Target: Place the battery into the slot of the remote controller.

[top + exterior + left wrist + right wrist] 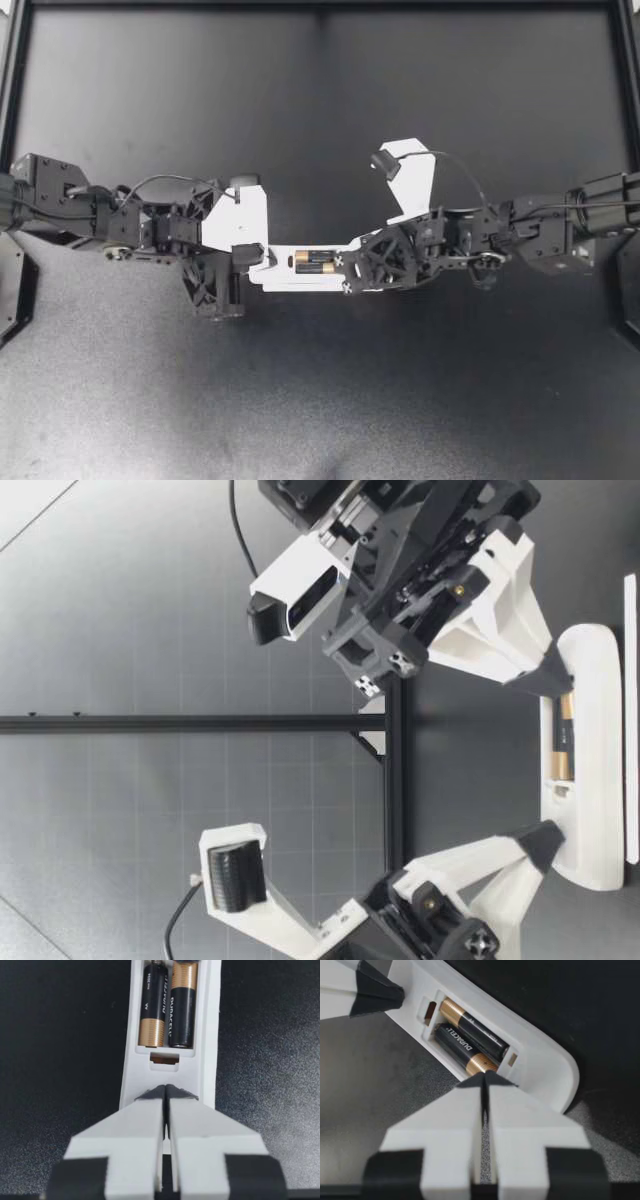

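Note:
The white remote controller [290, 275] lies back-up on the black table between my two arms. Two black-and-gold batteries [316, 262] sit side by side in its open slot. My left gripper [252, 256] is shut, and its tips rest on the remote's end just short of the slot. My right gripper [350, 268] is shut too, its tips at the opposite end of the slot, against the nearer battery's gold end. The left wrist view shows my left gripper [166, 1090], the remote [210, 1035] and the batteries [165, 1010]. In the right wrist view are my right gripper [484, 1076], the batteries [470, 1035] and the remote [540, 1060].
The table is bare dark matting, bounded by a black frame [320, 6] at the far side and at both ends. In the low view a black rail [200, 722] runs behind the arms. Both wrist cameras [290, 590] stand up above the grippers.

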You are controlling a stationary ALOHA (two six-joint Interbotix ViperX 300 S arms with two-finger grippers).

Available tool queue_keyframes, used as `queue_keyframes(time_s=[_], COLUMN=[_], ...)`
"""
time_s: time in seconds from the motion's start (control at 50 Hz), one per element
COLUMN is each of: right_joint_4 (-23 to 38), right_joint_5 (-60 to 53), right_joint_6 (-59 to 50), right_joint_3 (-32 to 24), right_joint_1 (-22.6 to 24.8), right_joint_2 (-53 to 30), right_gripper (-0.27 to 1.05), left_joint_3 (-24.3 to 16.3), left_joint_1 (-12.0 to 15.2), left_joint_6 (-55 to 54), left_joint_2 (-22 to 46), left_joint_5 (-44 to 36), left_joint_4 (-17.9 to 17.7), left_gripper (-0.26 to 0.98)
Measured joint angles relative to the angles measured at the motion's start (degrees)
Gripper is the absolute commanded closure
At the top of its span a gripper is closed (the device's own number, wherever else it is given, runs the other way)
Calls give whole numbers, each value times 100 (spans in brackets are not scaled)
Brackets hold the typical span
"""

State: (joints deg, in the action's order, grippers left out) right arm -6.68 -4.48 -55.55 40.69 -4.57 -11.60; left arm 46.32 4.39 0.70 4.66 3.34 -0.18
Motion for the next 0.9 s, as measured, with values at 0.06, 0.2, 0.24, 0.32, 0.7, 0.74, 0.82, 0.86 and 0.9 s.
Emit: queue_keyframes(time_s=[0.06, 0.2, 0.24, 0.32, 0.7, 0.74, 0.82, 0.86, 0.9], right_joint_4=[18, 176, 272, 554, 2364, 2575, 2936, 3050, 3146], right_joint_5=[44, 123, 158, 264, 844, 958, 1222, 1336, 1433], right_joint_6=[18, 35, 35, 26, 35, 26, 26, 26, 26], right_joint_3=[-9, 0, 18, 70, 387, 396, 413, 422, 431], right_joint_1=[-9, -35, -44, -62, -114, -105, -105, -114, -105], right_joint_2=[0, 70, 141, 369, 1371, 1424, 1547, 1591, 1652], right_gripper=[89, 89, 89, 89, 89, 89, 89, 89, 89], left_joint_3=[0, -18, -35, -70, -747, -826, -958, -1011, -1063], left_joint_1=[0, 0, 0, 0, 0, 0, 0, -9, -18], left_joint_6=[0, 0, -18, -18, 79, 79, 70, 79, 79], left_joint_2=[0, -9, -9, -35, 44, 132, 290, 352, 413], left_joint_5=[0, 9, 9, 9, -369, -360, -308, -246, -176], left_joint_4=[0, 0, 0, -18, -18, -18, -18, -18, -18], left_gripper=[88, 88, 88, 88, 88, 88, 88, 88, 88])
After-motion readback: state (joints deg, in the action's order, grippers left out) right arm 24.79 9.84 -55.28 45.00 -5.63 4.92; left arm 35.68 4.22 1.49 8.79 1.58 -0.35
